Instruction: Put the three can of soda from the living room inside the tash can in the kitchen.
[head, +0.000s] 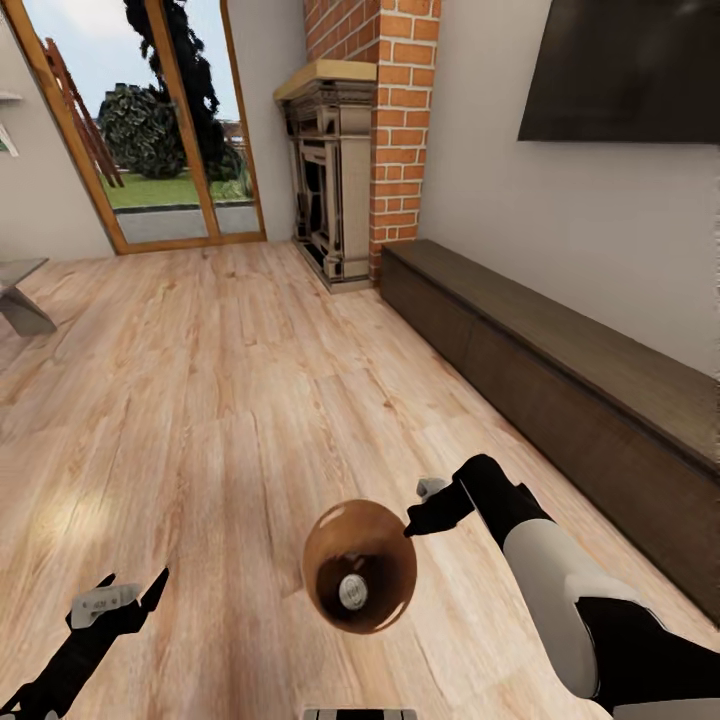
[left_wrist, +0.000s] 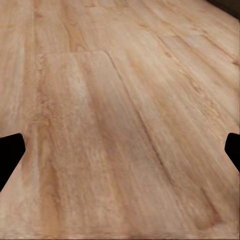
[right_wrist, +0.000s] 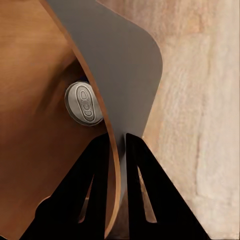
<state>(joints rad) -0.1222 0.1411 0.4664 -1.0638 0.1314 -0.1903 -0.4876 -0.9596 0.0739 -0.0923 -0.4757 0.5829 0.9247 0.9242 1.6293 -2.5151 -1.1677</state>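
My right gripper is pinched on the rim of the brown bin, one finger inside the wall and the other outside, as my right wrist view shows. The bin hangs over the wood floor, and one soda can lies at its bottom, its grey top facing up. My left gripper hovers low over the floor with its fingers spread apart and nothing between them. Ahead stand the brick fireplace, a long dark cabinet along the wall, the black TV above it, and a glass door
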